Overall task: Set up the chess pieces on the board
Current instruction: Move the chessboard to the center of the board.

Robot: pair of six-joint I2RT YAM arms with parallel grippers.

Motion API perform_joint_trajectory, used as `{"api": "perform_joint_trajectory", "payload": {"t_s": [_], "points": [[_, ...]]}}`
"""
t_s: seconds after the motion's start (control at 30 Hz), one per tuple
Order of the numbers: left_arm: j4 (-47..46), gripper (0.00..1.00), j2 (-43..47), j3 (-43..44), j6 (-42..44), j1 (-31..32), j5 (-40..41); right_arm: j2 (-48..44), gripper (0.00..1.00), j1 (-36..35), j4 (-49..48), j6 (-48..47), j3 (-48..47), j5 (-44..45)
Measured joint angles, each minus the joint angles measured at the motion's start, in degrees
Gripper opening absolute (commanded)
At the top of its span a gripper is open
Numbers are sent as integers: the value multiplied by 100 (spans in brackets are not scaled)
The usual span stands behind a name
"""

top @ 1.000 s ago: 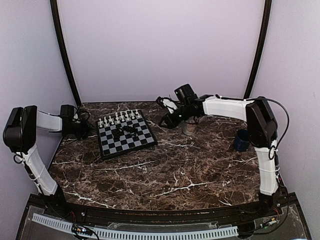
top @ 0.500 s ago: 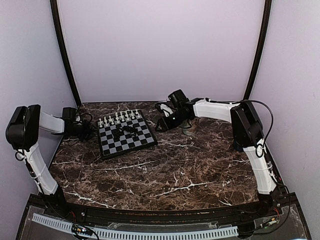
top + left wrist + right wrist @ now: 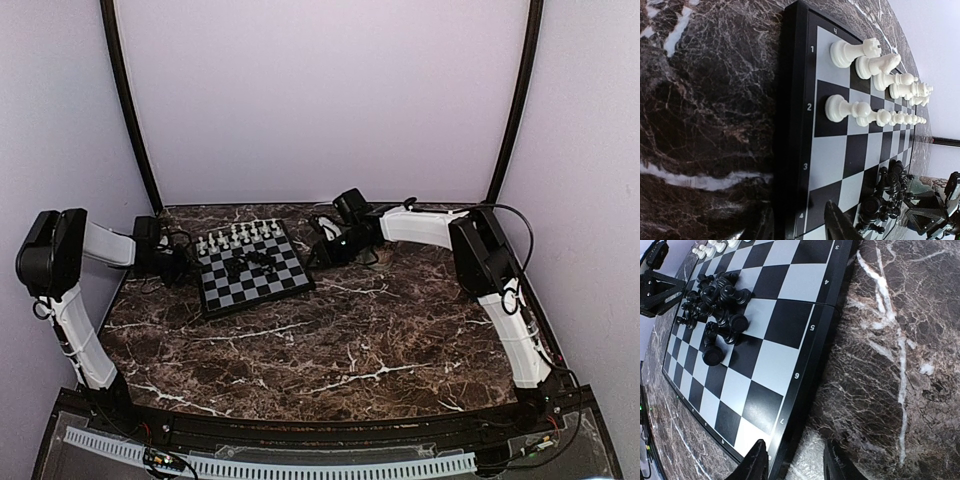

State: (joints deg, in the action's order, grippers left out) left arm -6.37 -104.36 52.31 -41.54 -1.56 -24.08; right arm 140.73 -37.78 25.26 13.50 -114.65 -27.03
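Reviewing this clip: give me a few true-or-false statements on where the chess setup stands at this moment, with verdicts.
1. The white pieces stand in two rows along one edge of the board. True.
2. The black pieces stand lined up in rows of their own. False: they lie in a heap near the middle of the board.
3. The right pincer grips a black piece. False: it is open with nothing in it, at the board's edge.
4. The left pincer and the right pincer are at opposite sides of the board. True.
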Motion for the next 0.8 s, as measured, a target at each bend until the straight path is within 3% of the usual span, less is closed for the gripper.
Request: {"api": "perform_joint_trajectory", "payload": {"t_s": [0.2,0.43,0.8], "points": [[4,31,-26,20,39,109,127,52,21,0,-96,103,0,-98],[4,24,-48,26,42,238,262,96,11,-20,-131,98,44,-140],[-363,12,210,-332,-111,577,905,-127,6,17,-243,-164,431,-179]]}}
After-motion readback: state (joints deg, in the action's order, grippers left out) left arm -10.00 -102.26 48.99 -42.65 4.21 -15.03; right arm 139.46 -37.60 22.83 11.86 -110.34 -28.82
